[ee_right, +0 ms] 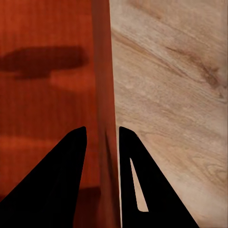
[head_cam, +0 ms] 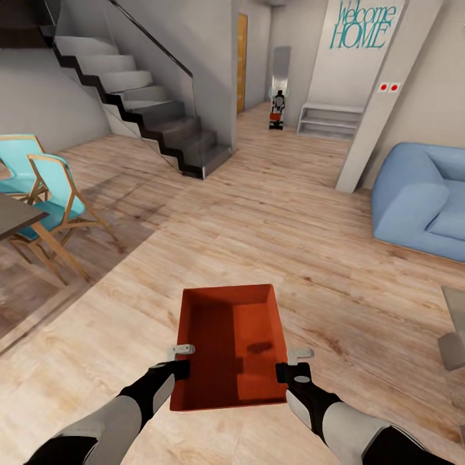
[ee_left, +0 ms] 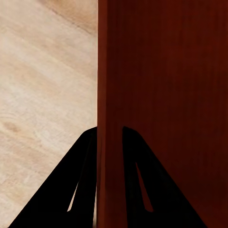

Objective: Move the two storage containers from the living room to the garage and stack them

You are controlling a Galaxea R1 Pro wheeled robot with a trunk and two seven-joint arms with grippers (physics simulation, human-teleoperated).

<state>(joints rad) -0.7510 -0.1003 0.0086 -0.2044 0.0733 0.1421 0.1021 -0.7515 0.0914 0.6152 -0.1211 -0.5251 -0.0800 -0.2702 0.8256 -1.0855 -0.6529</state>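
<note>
I hold one orange-red storage container (head_cam: 230,349) in front of me above the light wood-plank floor (head_cam: 284,219) of the living room. My left gripper (head_cam: 181,369) is shut on its left wall (ee_left: 102,95), one finger inside and one outside. On the opposite side, my right gripper (head_cam: 284,372) is shut on the right wall (ee_right: 102,95) in the same way. The container is open-topped and empty.
A staircase (head_cam: 148,110) rises at the back left. A hallway (head_cam: 261,110) opens beyond it with a mirror (head_cam: 279,84) at its end. A blue sofa (head_cam: 420,200) stands at the right, turquoise chairs (head_cam: 45,187) and a table (head_cam: 13,216) at the left. A white pillar (head_cam: 381,103) stands right of centre.
</note>
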